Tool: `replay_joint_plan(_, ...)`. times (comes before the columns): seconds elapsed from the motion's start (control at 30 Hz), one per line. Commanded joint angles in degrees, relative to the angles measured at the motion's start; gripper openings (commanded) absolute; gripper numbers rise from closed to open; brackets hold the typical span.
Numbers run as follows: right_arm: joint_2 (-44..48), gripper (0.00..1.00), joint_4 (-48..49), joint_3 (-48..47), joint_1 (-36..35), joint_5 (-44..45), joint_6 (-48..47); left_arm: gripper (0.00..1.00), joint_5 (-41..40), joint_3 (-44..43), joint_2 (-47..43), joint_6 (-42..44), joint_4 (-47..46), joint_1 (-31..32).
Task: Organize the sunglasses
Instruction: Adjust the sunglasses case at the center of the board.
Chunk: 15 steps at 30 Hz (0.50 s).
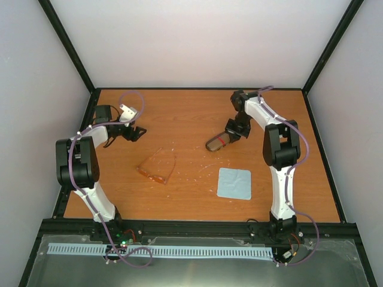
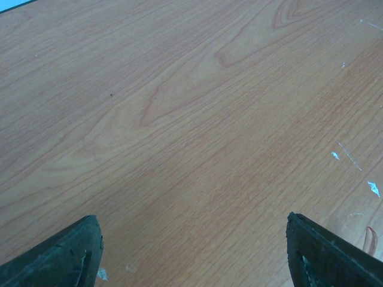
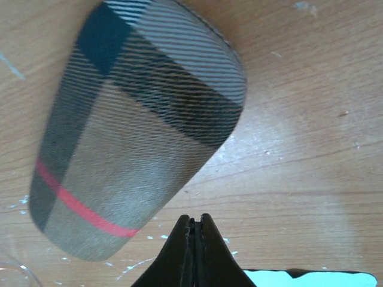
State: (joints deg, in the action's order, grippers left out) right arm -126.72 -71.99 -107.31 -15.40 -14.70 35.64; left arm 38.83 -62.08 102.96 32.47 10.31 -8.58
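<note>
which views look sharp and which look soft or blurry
Top external: evenly lit, soft shadows, the sunglasses pale against the table. Left wrist: wood grain crisp, dark fingers slightly soft at the edge. Right wrist: the case looms close, its near end soft.

Orange-brown wood-grain table [image 1: 191,113], flecked with white scuffs; at 8 o'clock of centre, sunglasses [image 1: 153,174], arms spread; just off centre at 3 o'clock, oblong striped case [image 1: 216,143], closed; at 4 o'clock, square light-blue cloth [image 1: 234,183], spread flat, apart from both others.
</note>
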Motion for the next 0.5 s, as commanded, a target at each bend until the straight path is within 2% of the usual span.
replay_joint_plan(0.0,-2.75,0.03,-1.58,1.18,-0.11,2.19,0.33,0.83,1.16,0.51,-1.26,-0.14,-0.64,-0.47)
replay_joint_plan(0.47,-9.70,0.03,-0.28,-6.20,0.01,4.86,1.23,0.84,0.99,0.49,-1.44,-0.51,-0.64,-0.64)
